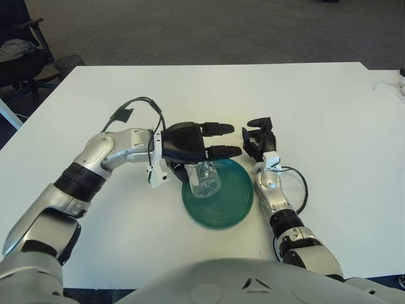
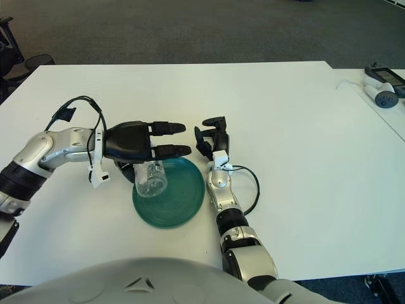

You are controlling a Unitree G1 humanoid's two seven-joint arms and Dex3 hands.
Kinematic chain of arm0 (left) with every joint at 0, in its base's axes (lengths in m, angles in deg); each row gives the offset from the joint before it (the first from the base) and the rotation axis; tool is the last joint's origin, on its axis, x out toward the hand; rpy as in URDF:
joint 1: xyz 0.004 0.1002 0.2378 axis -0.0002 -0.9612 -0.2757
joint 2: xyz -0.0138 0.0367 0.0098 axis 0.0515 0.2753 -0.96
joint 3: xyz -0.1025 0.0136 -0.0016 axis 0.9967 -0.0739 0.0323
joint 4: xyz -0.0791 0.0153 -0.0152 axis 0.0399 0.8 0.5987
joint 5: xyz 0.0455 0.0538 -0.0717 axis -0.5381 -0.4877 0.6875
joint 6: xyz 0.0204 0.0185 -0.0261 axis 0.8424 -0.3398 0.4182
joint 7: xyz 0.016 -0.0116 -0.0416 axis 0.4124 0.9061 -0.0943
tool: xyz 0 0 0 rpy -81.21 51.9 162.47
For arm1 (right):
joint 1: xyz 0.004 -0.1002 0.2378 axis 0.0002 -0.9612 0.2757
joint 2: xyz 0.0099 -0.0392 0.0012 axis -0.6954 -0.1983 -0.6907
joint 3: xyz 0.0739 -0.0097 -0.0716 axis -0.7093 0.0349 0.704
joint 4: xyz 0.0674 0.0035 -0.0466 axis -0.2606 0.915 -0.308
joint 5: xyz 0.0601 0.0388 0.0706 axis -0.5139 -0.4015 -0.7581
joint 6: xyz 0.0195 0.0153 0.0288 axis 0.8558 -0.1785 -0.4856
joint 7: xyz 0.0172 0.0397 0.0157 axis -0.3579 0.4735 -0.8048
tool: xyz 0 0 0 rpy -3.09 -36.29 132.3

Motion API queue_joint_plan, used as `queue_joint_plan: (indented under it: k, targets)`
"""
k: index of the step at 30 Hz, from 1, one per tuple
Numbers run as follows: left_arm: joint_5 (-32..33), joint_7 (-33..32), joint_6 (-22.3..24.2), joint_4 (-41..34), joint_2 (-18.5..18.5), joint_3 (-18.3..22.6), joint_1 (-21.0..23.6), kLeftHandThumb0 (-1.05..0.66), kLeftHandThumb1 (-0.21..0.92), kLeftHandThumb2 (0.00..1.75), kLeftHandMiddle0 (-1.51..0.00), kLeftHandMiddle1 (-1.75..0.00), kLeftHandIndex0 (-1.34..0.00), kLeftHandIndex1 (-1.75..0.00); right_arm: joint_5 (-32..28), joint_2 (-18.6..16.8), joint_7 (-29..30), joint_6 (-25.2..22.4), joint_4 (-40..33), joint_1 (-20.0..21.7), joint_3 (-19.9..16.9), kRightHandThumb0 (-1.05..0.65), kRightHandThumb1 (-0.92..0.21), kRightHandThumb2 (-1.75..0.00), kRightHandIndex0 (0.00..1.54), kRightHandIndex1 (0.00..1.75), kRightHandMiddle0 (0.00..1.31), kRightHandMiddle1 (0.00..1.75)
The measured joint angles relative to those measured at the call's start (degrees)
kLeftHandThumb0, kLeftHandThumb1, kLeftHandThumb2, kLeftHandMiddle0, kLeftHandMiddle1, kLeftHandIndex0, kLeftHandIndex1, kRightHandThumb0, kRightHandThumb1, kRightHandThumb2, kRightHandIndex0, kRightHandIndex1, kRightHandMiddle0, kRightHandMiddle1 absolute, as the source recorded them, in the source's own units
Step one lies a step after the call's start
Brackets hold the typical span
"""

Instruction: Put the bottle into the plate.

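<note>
A white table (image 1: pixel 329 114) is carrying a green plate (image 1: pixel 231 202) near the robot. The clear bottle (image 1: pixel 204 179) is lying at the plate's far-left rim, long axis apparently running near-to-far, directly beneath the left hand (image 1: pixel 190 144), whose fingers are spreading apart. The right hand (image 1: pixel 258 140) is idling, fingers curled, right of the plate.

1 bottle (image 1: pixel 205 180), 1 plate (image 1: pixel 231 202), 2 robot hands (image 1: pixel 196 144) (image 1: pixel 258 139)

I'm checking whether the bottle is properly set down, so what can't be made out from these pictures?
- Upper part of the bottle: covered by the left hand in both eye views, so its grip and any cap stay unseen.
- Whether the bottle touches the plate: not settled from above.
- Far-left plate rim: hidden under the same hand.
- Right hand, beside the plate's right edge: whether it touches the table is unclear.
</note>
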Motion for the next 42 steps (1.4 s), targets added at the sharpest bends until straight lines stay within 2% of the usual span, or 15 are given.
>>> queue_joint_plan:
  k: [4, 11, 20, 35, 42]
  targets:
    - [-1.24, 1.45, 0.26, -0.26, -0.27, -0.64, 1.39, -1.05, 0.92, 0.94, -0.01, -0.01, 0.0, 0.0, -0.04, -0.03, 0.2, -0.03, -0.17, -0.03, -0.1, -0.48, -0.65, -0.85, 0.3, 0.96, 0.01, 1.28]
    - [-2.47, 2.28, -2.12, 0.28, -0.27, -1.97, 2.89, -1.05, 0.92, 0.89, -0.02, -0.01, 0.0, 0.0, 0.92, 0.07, 2.15, 0.67, -1.27, -1.03, 0.57, -0.55, -0.72, -0.78, 0.3, 0.94, 0.01, 1.28]
    - [-7.77, -5.47, -8.01, 4.22, -0.7, -2.19, 4.44, -1.05, 0.92, 0.82, -0.04, -0.02, 0.0, 0.0, 0.98, 0.08, 2.62, 0.58, -1.79, -1.49, 1.18, -0.56, -0.72, -0.75, 0.29, 0.93, 0.0, 1.27]
    - [-13.69, -12.82, -11.35, 4.77, -2.08, -3.23, 6.01, -1.05, 0.92, 0.81, -0.07, -0.02, -0.01, -0.01, 3.53, 0.15, 3.75, -0.96, -2.07, -1.48, 2.74, -0.55, -0.68, -0.77, 0.29, 0.95, 0.04, 1.38]
    - [-14.51, -13.61, -11.58, 5.26, -1.7, -3.34, 6.5, -1.05, 0.92, 0.82, -0.06, -0.02, 0.0, 0.0, 3.53, 0.16, 2.9, -1.02, -2.48, -1.69, 2.76, -0.52, -0.67, -0.79, 0.3, 0.96, 0.07, 1.43]
